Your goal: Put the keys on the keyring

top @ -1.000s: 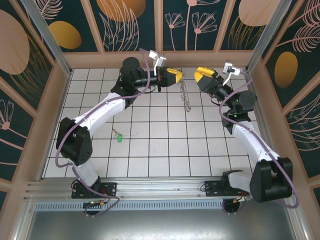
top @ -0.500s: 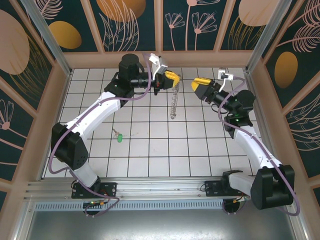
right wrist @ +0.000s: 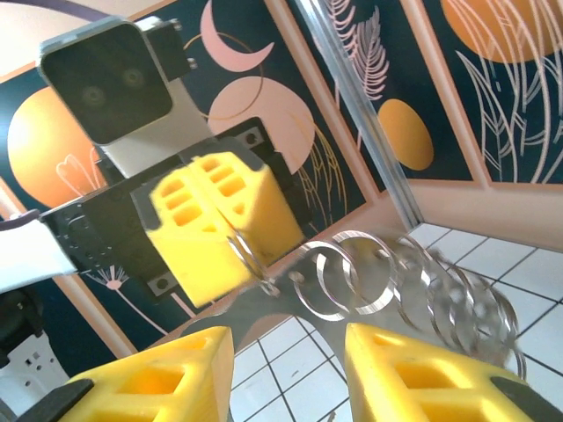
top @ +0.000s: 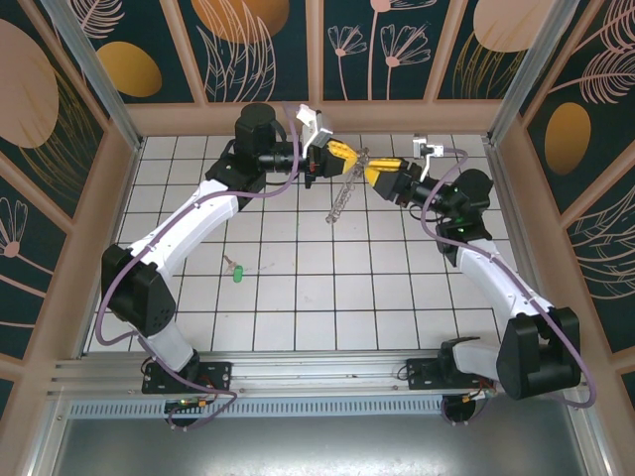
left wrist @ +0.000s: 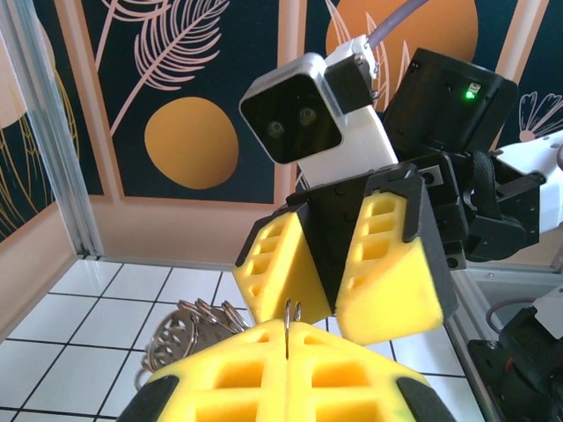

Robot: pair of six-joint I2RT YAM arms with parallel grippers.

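Left gripper [top: 347, 156]: jaws clamped on thin rim of keyring [top: 340, 195]; hoop held above white tiled floor [top: 298, 307], silvery rings hanging below. Right gripper [top: 375, 175]: jaws parted, tips facing Left gripper, hoop edge between them, contact not discernible. Green-headed key [top: 237, 274]: flat on floor, well apart from both.
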